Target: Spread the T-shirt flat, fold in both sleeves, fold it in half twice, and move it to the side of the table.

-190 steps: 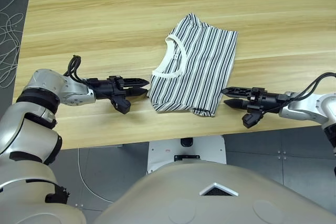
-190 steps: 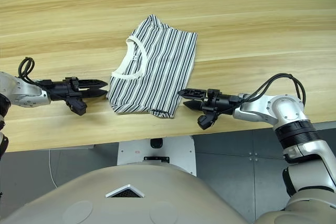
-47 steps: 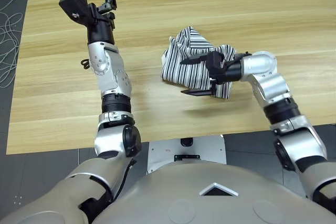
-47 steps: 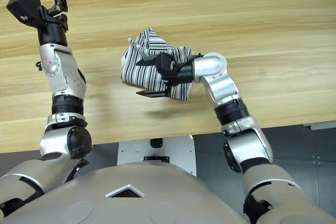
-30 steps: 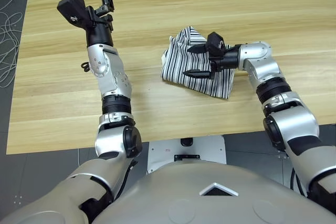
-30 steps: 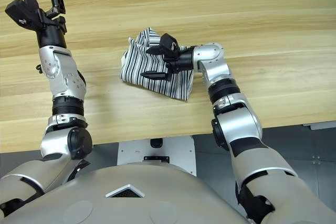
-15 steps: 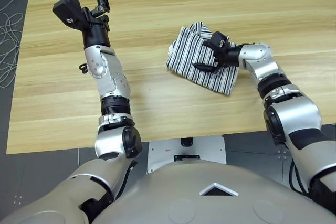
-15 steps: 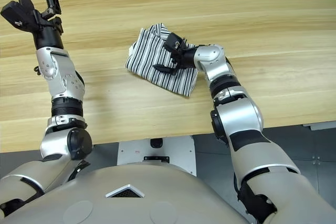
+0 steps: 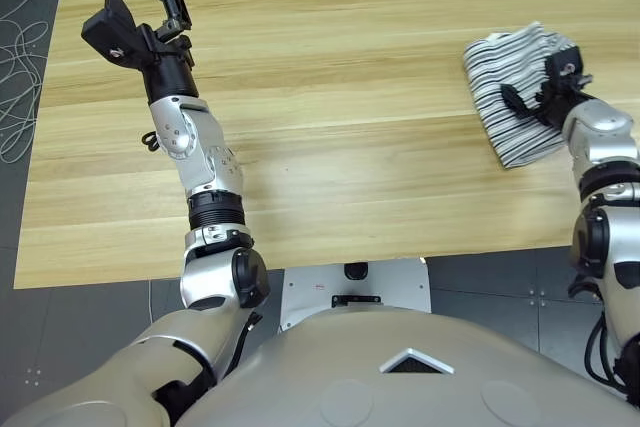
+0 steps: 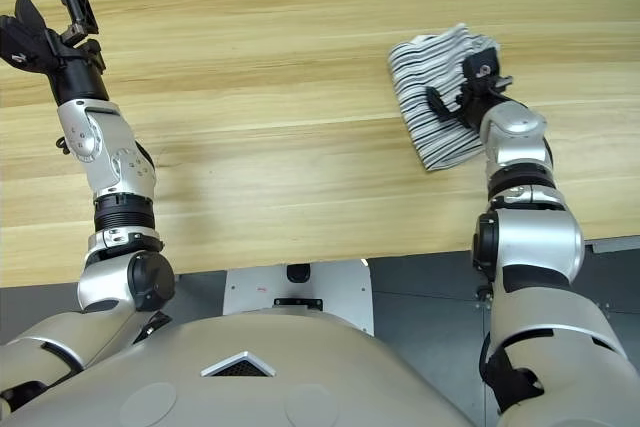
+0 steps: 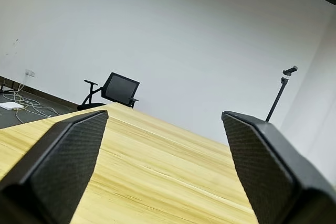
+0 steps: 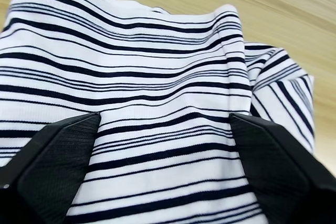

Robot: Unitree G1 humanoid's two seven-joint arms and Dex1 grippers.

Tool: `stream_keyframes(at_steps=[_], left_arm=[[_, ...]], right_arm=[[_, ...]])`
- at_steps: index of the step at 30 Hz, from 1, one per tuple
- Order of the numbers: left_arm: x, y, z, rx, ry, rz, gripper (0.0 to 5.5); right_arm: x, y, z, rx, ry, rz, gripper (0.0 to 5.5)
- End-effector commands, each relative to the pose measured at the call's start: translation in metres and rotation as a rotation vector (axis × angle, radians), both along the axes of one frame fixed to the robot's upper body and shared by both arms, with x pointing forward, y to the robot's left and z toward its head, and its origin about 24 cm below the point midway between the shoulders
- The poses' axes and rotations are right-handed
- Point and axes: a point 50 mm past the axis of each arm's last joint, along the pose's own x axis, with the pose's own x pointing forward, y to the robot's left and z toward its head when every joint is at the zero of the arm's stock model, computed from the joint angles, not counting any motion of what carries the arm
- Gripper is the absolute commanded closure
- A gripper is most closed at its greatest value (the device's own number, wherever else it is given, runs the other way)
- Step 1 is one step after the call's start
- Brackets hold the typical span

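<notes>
The striped T-shirt [image 9: 500,82] lies as a small folded bundle on the wooden table [image 9: 350,147], close to its right end. My right gripper [image 9: 535,99] is open and rests on top of the shirt. In the right wrist view its fingers [image 12: 52,171] spread wide over the striped cloth [image 12: 157,77] without pinching any of it. My left gripper [image 9: 137,9] is held high over the table's left part, far from the shirt, open and holding nothing. The left wrist view has its two pads [image 11: 58,161] wide apart, pointing across the room.
Bare tabletop stretches between the two arms. Cables [image 9: 15,47] lie on the floor past the table's left edge. An office chair [image 11: 118,90] and a thin stand [image 11: 281,90] are beyond the table's far end.
The right gripper has carried the folded shirt from the table's middle to its right end. The left arm has risen and moved away from its low place beside the shirt.
</notes>
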Motion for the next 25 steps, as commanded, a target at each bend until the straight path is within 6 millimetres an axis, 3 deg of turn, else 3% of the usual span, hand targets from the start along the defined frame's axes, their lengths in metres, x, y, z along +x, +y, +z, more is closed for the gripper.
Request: stream_keyframes(at_steps=[1, 5, 9, 13, 15, 18, 21, 25], left_arm=[[-0.001, 0.006, 0.001, 0.003, 0.000, 0.026, 1.48], [-0.004, 0.010, 0.000, 0.002, 0.002, 0.042, 1.48], [-0.006, 0.013, -0.001, -0.003, 0.005, 0.054, 1.48], [-0.006, 0.011, -0.004, -0.005, 0.014, 0.038, 1.48], [-0.006, 0.010, -0.004, -0.006, 0.012, 0.034, 1.48], [-0.006, 0.010, -0.004, 0.035, 0.038, 0.034, 1.48], [-0.008, 0.009, -0.002, 0.111, 0.064, 0.032, 1.48], [-0.014, 0.001, 0.013, 0.213, -0.017, -0.014, 1.48]], right_arm=[[-0.035, -0.040, -0.019, -0.042, 0.080, -0.260, 1.02], [-0.029, -0.049, -0.005, -0.020, -0.044, -0.376, 1.02], [-0.006, -0.035, 0.021, 0.140, -0.259, -0.341, 1.02], [0.011, -0.003, 0.087, 0.266, -0.693, -0.056, 1.02], [0.001, 0.019, 0.125, 0.269, -0.894, 0.097, 1.02], [-0.019, 0.053, 0.154, 0.286, -1.044, 0.258, 1.02], [-0.040, 0.093, 0.160, 0.346, -1.092, 0.396, 1.02], [-0.069, 0.139, 0.126, 0.466, -1.073, 0.436, 1.02]])
